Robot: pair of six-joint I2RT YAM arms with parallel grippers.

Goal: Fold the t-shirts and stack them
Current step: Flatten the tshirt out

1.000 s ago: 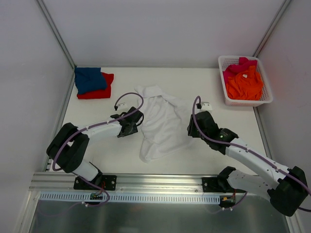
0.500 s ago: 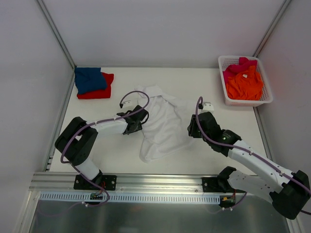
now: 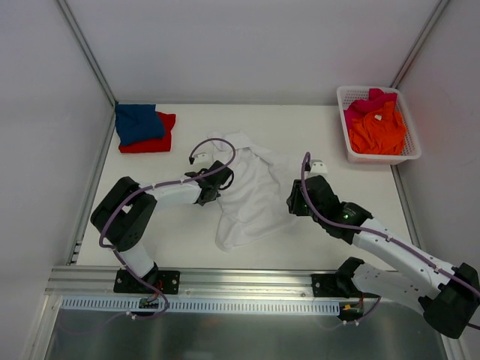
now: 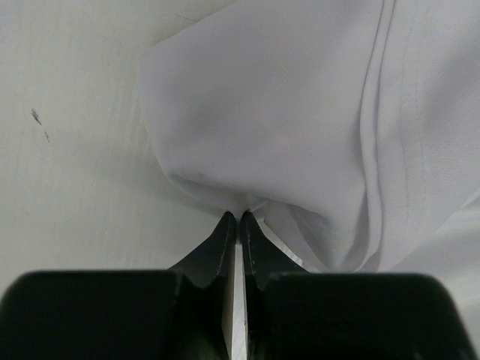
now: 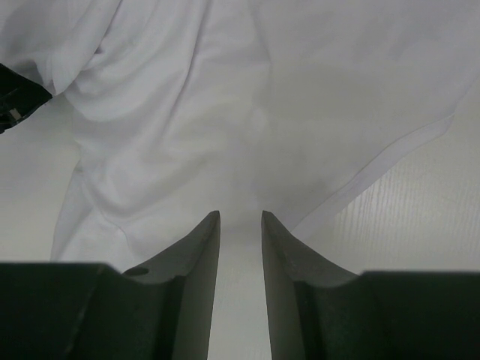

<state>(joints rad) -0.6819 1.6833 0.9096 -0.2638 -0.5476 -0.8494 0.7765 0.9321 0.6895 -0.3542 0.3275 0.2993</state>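
– Pale counter (image 3: 300, 127) boxed in by white walls: that was your workspace. You had the large white cloth t-shirt (image 3: 251, 191) lying crumpled at its middle, between the two arms.

– And your left gripper (image 4: 238, 220) was pinched tight on a bunched fold at the shirt's left edge, jaws together with cloth nipped at the tips. I judged that a hold for dragging the shirt flat.

– Your right gripper (image 5: 240, 219) hovered above the opposite hem, jaws partly apart and nothing plainly between them. You seemed to have placed it there to take the other edge, so the cloth could be stretched between both arms.

– You also had a folded blue t-shirt (image 3: 139, 122) resting on a folded red t-shirt (image 3: 156, 143) in the far left corner, a stack begun. An orange t-shirt (image 3: 379, 131) and a pink t-shirt (image 3: 367, 101) lay heaped in the white plastic lattice basket (image 3: 412, 152) at the far right, waiting.

– Whether you held sleeve or hem, the folds hid. From above, each gripper's tips were masked by its own body.

– Your right fingertips were clear of the cloth.
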